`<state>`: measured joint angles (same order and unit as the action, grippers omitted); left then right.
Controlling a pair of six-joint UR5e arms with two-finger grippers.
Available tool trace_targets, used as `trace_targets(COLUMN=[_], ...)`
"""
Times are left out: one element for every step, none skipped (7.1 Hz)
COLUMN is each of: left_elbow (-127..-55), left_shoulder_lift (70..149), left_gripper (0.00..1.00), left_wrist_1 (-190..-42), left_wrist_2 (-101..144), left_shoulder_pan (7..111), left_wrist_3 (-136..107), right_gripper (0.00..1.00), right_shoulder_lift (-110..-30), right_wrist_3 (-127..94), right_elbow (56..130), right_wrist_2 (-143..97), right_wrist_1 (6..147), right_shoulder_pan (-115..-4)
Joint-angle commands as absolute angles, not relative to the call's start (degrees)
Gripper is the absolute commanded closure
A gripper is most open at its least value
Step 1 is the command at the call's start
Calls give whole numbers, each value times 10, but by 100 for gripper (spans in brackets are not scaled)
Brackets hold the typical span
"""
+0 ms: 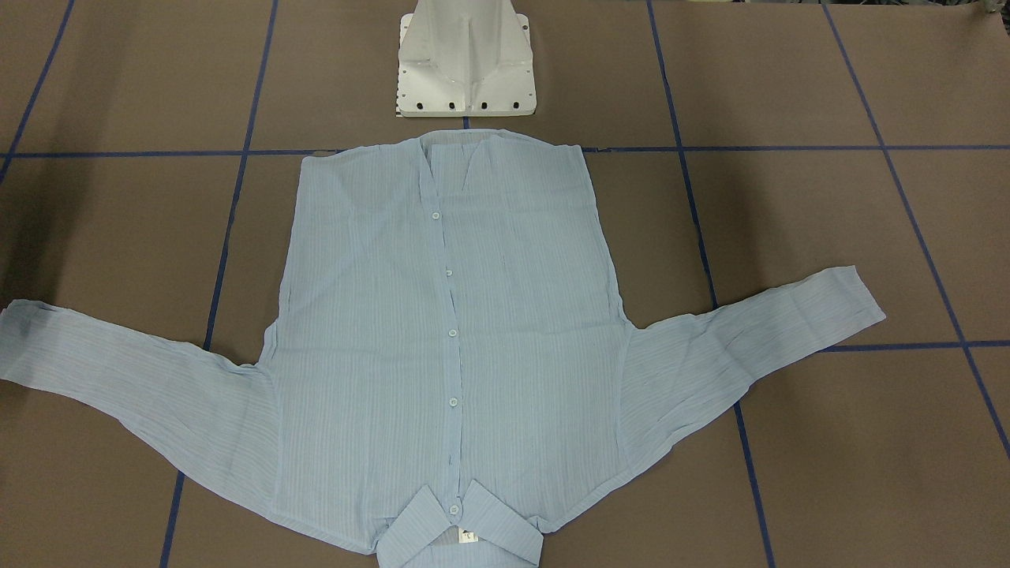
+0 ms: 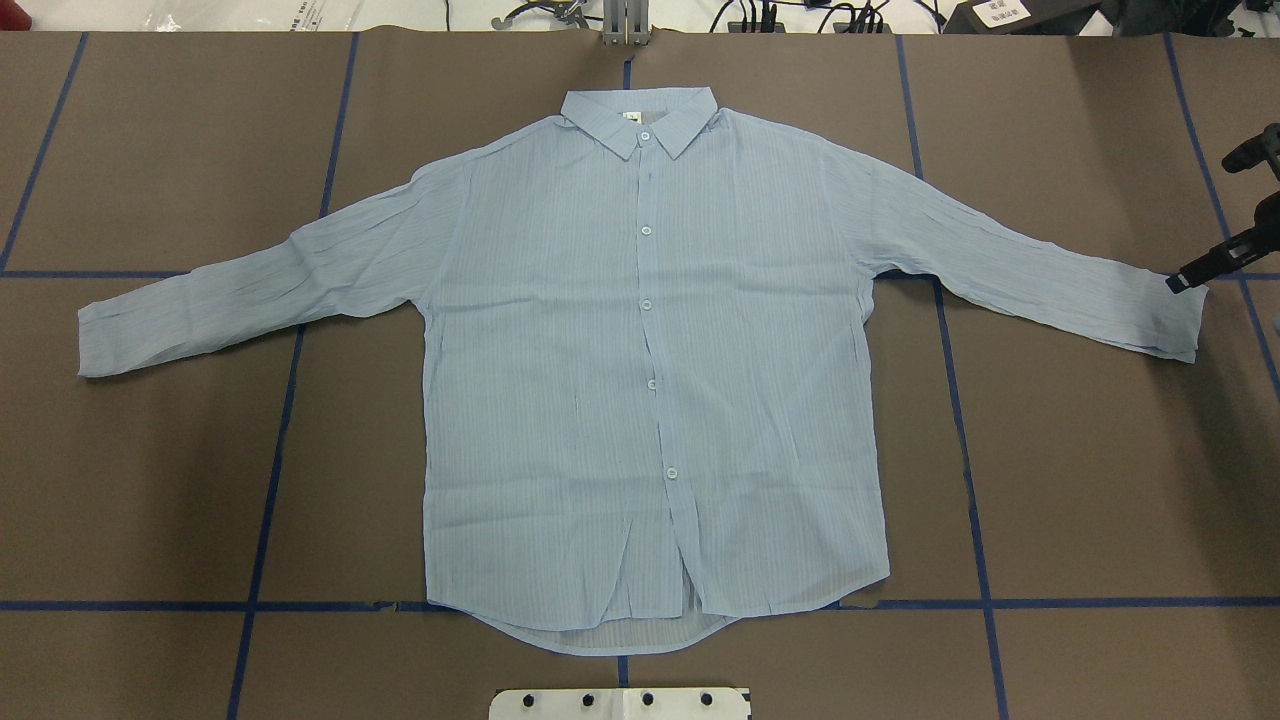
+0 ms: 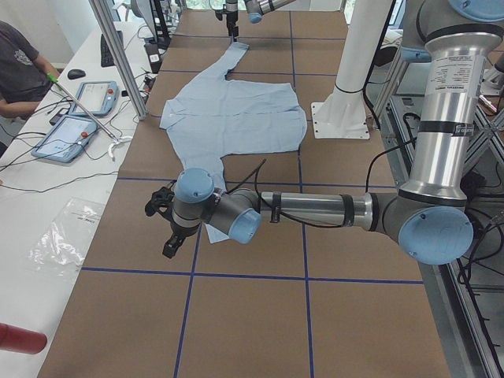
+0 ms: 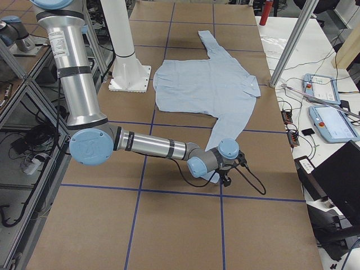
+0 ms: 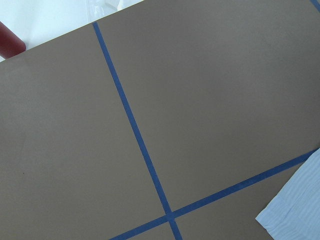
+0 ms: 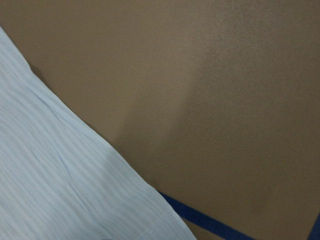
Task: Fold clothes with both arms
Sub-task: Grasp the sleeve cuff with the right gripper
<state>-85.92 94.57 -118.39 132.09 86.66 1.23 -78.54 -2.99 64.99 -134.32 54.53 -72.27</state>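
The pale-blue striped shirt (image 2: 640, 370) lies flat and buttoned on the brown table, collar (image 2: 640, 118) at the far edge and both sleeves spread out. No gripper shows in the front-facing view of the shirt (image 1: 450, 339). My right gripper (image 2: 1215, 215) hangs at the right cuff (image 2: 1170, 320); its two black fingers stand apart, one tip at the cuff's edge. My left gripper (image 3: 167, 248) hovers high beyond the left cuff (image 3: 214, 230); I cannot tell whether it is open. The left wrist view catches only that cuff's corner (image 5: 295, 212).
The white pedestal base (image 1: 465, 63) stands just behind the shirt's hem. Blue tape lines (image 2: 960, 400) grid the table. A side bench holds pendants (image 3: 75, 118) and cables, with a person (image 3: 20, 63) seated there. A red cylinder (image 3: 20, 339) lies near the table's corner.
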Motion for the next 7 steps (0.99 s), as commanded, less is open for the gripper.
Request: trace_targets(left_elbow=[-860,-860,-860,-859,-859,-859,-859], left_shoulder_lift=[946,946,946,946,946,947,950], left_gripper=[0,0,0,0,0,0,0], left_wrist_1=[-1184,-1184,-1184,-1184,-1184,-1184,-1183], left_wrist_2=[1321,1321,1321,1321,1321,1321,1321], left_shoulder_pan=[867,867,867,867,867,867,867], left_wrist_3=[12,12,13,13,12,13,13], right_gripper=[12,15,17,19,26,32,34], right_shoulder_lift=[-786,-787,-789,-789,-788,-786,-785], right_wrist_3=[-29,-27,-28,-28,-28,-29,-29], right_elbow=[638,638,638,636,630,630,630], right_wrist_2=[-1340,-1339,-1340,-1341,-1341,-1341,-1341], right_wrist_1=[547,547,548,548,548,548,548], right_shoulder_pan=[-720,-720,-719,-719,-719,-718,-717])
